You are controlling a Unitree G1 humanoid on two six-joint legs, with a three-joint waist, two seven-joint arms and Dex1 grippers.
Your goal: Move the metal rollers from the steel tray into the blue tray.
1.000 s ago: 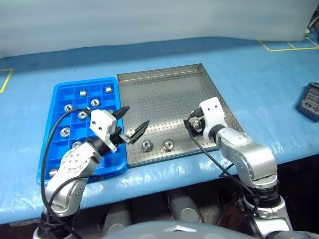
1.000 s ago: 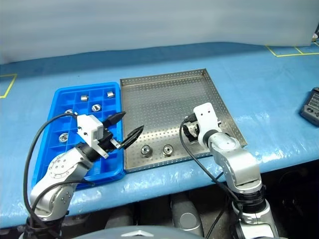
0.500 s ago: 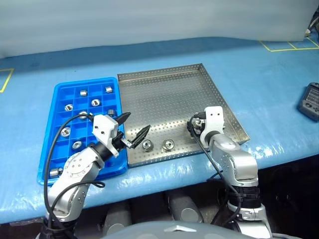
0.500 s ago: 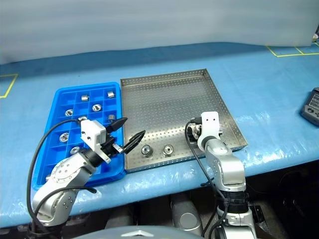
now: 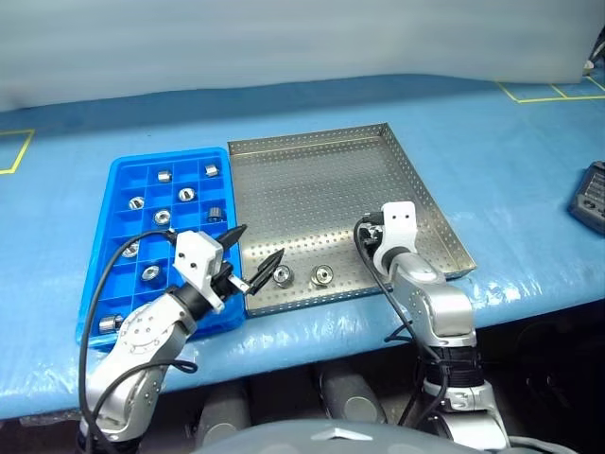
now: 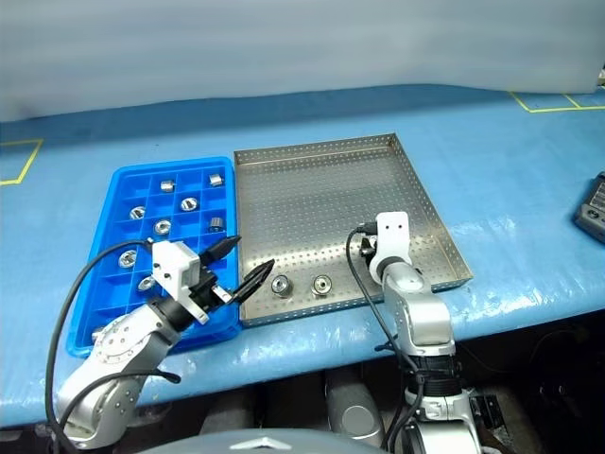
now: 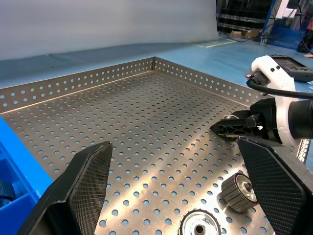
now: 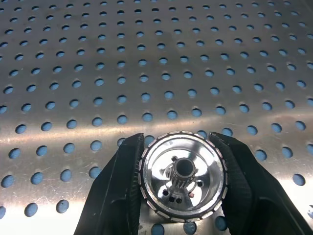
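The small shiny silver roller with a toothed dark centre (image 8: 182,177) sat squarely between my right gripper's (image 8: 182,188) two black fingers, which had closed onto its ribbed rim from either side. Its hole faced back along the fingers, so its axis ran in line with them, and it rested on or just above the perforated floor right of the middle of the large silver steel tray (image 5: 321,180). Whether it had left the floor, I could not tell.

Two more metal rollers (image 5: 283,275) lay side by side by the tray's near rim, toward its left. My left gripper (image 5: 253,253) hung just beside them, jaws wide apart and holding nothing, clearly the nearer hand for that pair.

The bright blue plastic tray with square compartments (image 5: 104,255) lay touching the steel tray's left side, and several rollers sat singly in its cells. I judged my held roller had a little over half the steel tray to cross leftward.
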